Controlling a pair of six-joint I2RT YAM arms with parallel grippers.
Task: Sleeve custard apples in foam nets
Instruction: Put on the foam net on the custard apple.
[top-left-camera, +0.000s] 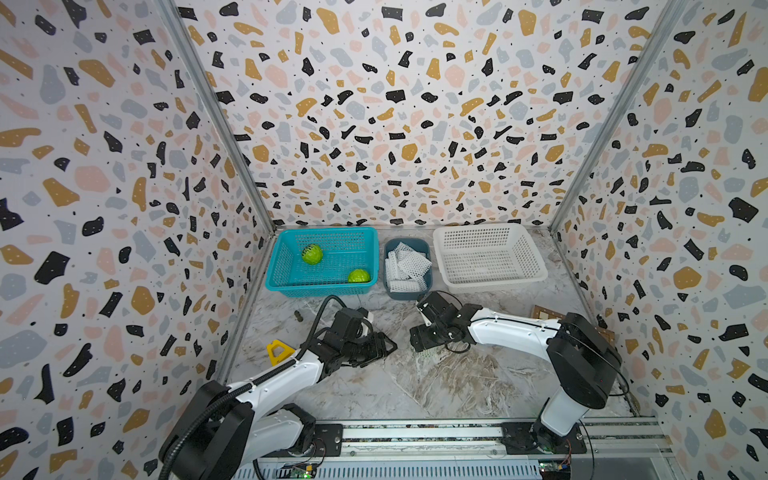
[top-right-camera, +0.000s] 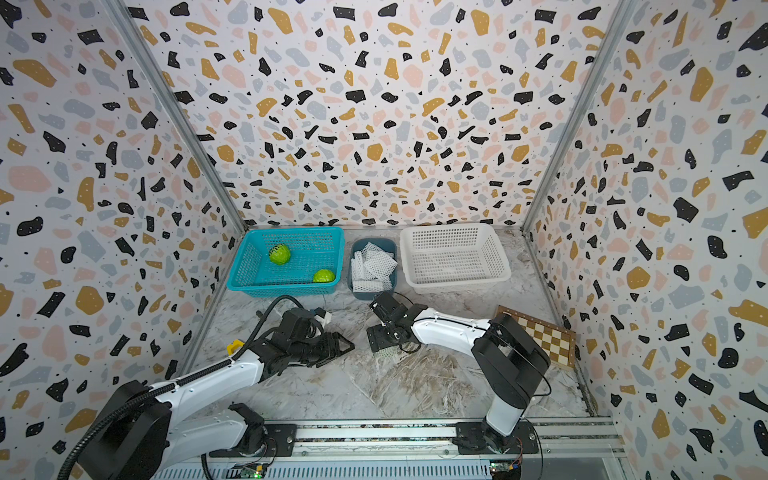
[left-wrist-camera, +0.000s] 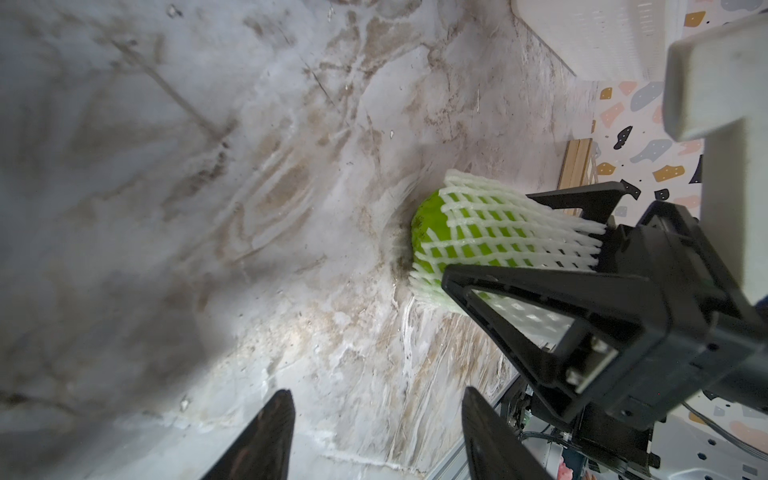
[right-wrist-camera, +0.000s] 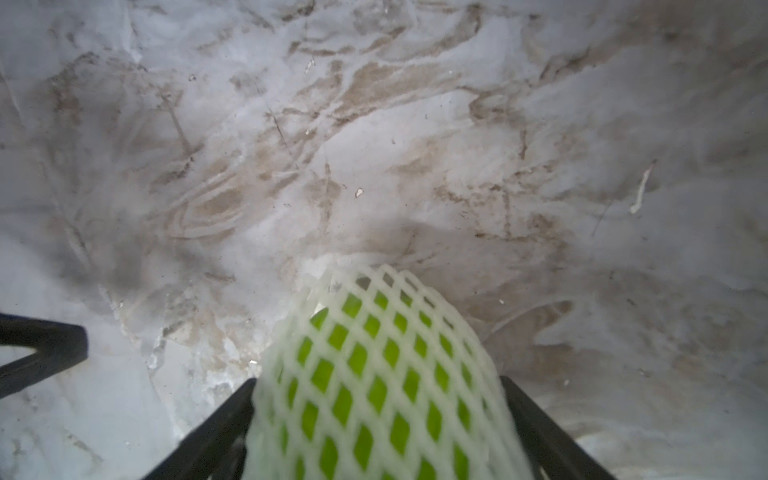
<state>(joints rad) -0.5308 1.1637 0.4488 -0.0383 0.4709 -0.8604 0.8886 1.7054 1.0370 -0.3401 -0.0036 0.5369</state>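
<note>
The aluminium rail (top-left-camera: 415, 432) carrying both arms runs across the foreground. Beyond it, on the marble-patterned worktop (top-left-camera: 415, 382), the right end effector (right-wrist-camera: 376, 380) points down directly in front of the grey-blue tub (top-left-camera: 409, 293) of spare foam nets (top-left-camera: 407, 262). Its jaws press against both sides of a netted custard apple (left-wrist-camera: 478, 232).

The foam net (right-wrist-camera: 374, 332) covers most of the fruit, and its loose fringe is gathered up toward the end effector's palm. The green far end shows bare and looks to be on, or just off, the worktop. This hold likely lets the surface brace the fruit while the sleeve is seated.

The left end effector (left-wrist-camera: 376, 397) hangs in front of the tub too, on the netted fruit's left-arm side, with its jaws apart and nothing between them. It appears to be leaving the fruit to its partner while staying close enough to tug the sleeve.

On the tub's left-arm side, a teal basket (top-left-camera: 320, 289) holds two bare custard apples (top-left-camera: 312, 254) (top-left-camera: 359, 276), well apart from each other and apparently waiting their turn. On the tub's right-arm side stands a white lattice basket (top-left-camera: 498, 282) with no fruit visible in it, probably the place for finished fruit. The tub sits between the two baskets, which puts a fresh net within reach of either arm.

One fruit of the three looks nearly sleeved, and two are not yet started.
</note>
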